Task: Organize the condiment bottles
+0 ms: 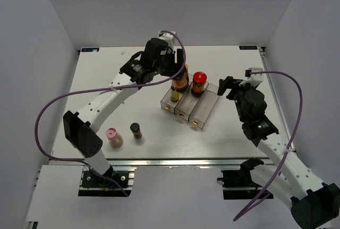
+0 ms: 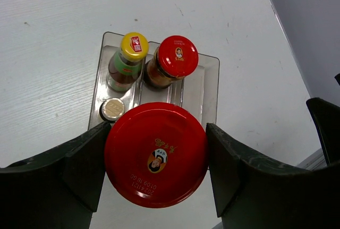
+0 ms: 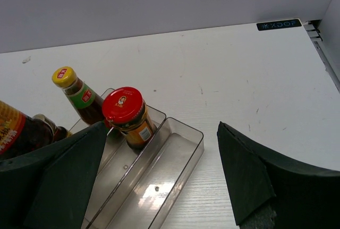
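Observation:
My left gripper [image 2: 155, 154] is shut on the red lid of a squat dark jar [image 2: 155, 153] and holds it over the clear tray [image 2: 210, 80]; this jar's body shows in the top view [image 1: 180, 82]. A second red-lidded jar [image 2: 172, 61] stands at the far end of the middle compartment. The tall yellow-capped bottle [image 2: 126, 61] and the small yellow-capped bottle [image 2: 112, 109] stand in the left compartment. The pink bottle [image 1: 113, 137] and the black-capped dark bottle [image 1: 136, 130] stand on the table near the front left. My right gripper [image 1: 229, 86] is open and empty, right of the tray.
The tray's right compartment [image 3: 159, 181] holds nothing. The left arm [image 1: 106, 101] stretches across the left half of the table. White walls close in the back and both sides. The table's right edge [image 1: 271, 91] runs close to my right gripper.

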